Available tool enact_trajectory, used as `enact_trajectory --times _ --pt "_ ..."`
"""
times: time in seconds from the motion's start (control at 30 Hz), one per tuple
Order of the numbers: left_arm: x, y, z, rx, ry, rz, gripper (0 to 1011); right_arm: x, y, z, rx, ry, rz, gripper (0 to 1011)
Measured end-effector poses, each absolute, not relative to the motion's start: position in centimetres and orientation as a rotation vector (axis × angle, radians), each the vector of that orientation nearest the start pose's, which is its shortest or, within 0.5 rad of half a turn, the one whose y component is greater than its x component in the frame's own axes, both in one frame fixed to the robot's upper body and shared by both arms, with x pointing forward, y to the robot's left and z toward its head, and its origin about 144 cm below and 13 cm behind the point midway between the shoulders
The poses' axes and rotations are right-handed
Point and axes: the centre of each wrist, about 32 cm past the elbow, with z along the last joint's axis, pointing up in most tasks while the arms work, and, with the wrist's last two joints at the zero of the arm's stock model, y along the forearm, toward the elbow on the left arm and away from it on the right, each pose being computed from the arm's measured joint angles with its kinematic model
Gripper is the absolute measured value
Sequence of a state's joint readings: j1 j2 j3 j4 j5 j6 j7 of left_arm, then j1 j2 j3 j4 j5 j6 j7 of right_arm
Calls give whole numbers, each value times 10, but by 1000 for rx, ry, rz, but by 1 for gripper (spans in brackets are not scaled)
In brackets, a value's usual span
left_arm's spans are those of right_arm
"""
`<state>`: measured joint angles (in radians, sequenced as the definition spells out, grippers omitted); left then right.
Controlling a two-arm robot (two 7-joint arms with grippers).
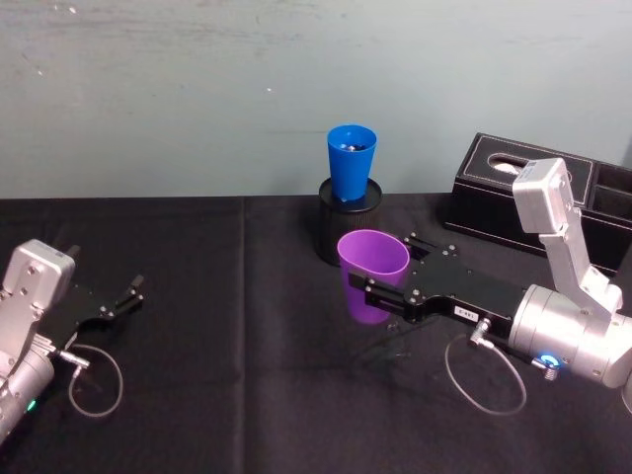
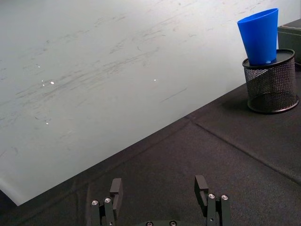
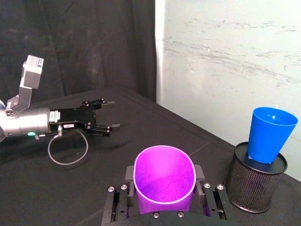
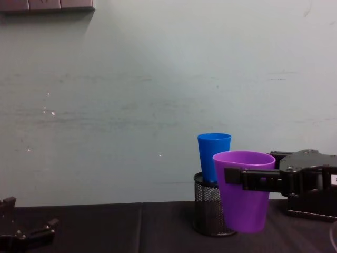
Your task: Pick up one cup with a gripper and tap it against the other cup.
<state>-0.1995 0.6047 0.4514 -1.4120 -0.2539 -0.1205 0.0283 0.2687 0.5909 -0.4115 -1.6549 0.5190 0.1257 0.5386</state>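
Done: right gripper grasps purple cup, lifted.
Remaining: tap blue cup, standing on mesh holder just beyond.
Left gripper: parked left, jaws released.

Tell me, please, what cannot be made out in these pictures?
1. Blue cup: dark specks inside, head view, too small.
2. Right pincer, shut on the purple cup: far finger hidden behind it, chest view.
3. Left pincer, open: cut off by the left wrist view's bottom edge.
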Motion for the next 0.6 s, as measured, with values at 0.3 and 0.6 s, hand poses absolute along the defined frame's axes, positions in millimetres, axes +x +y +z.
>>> enact_trajectory --times 0.3,0.6 --pt "489 310 1140 304 -285 1248 1000 501 -270 1231 -117 -60 -656 715" --pt "489 310 1140 304 -285 1248 1000 501 -270 1231 -117 -60 -656 713"
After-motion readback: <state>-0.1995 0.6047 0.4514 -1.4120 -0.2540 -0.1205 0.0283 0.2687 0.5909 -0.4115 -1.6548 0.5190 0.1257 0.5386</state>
